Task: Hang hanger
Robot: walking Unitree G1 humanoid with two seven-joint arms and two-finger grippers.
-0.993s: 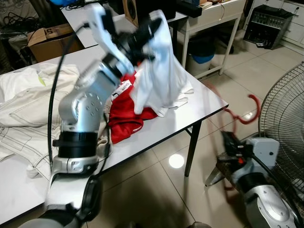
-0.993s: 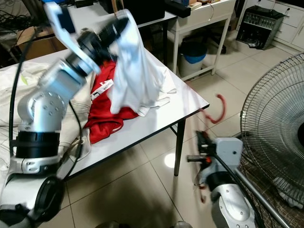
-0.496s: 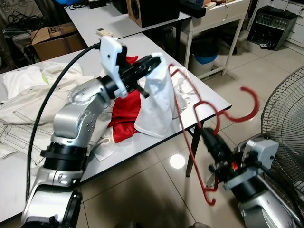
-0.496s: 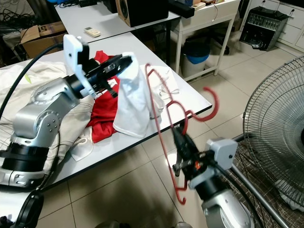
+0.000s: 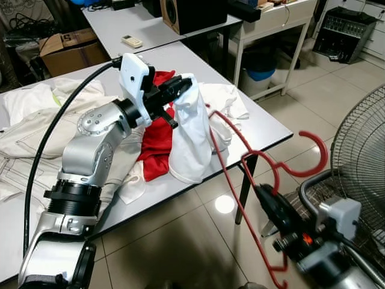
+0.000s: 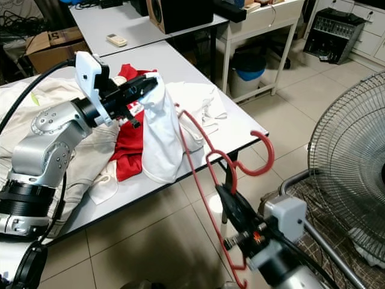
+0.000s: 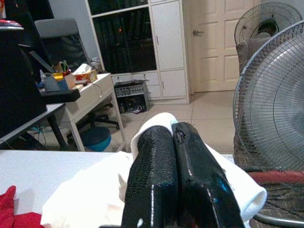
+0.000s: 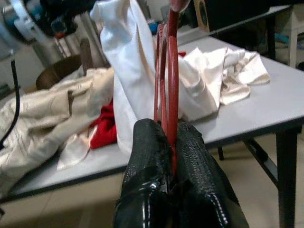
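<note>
Over the table edge: a white garment point(image 5: 191, 129) is held up by the left gripper point(image 5: 180, 84), and its lower end hangs down to the tabletop.
Left gripper: its two black fingers point(image 7: 161, 161) are pressed together on the top fold of the white garment, as seen in the left wrist view; the silver left arm point(image 5: 96, 144) is raised above the grey table point(image 5: 258, 129).
Right gripper: the right gripper point(image 5: 264, 201) is placed off the table's near corner, above the tiled floor point(image 5: 180, 241), with its fingers point(image 8: 152, 156) clamped on the wire of the red hanger point(image 5: 240, 180).
Red hanger: it is held tilted, with its hook point(image 5: 310, 158) pointed away from the table toward the fan point(image 5: 361, 150) and its long upper end reaching up beside the hanging white garment; whether it touches the cloth cannot be told.
Table contents: a red garment point(image 5: 157, 135) is lain behind the white one, a cream jacket point(image 5: 36, 138) is spread at the left end, and more white cloth point(image 5: 225, 99) is bunched near the far edge.
Background: a cardboard box point(image 5: 66, 48), a second table point(image 5: 144, 21) with a remote control point(image 5: 131, 41) on it, and a blue bin point(image 5: 258, 75) under a desk are seen beyond.
</note>
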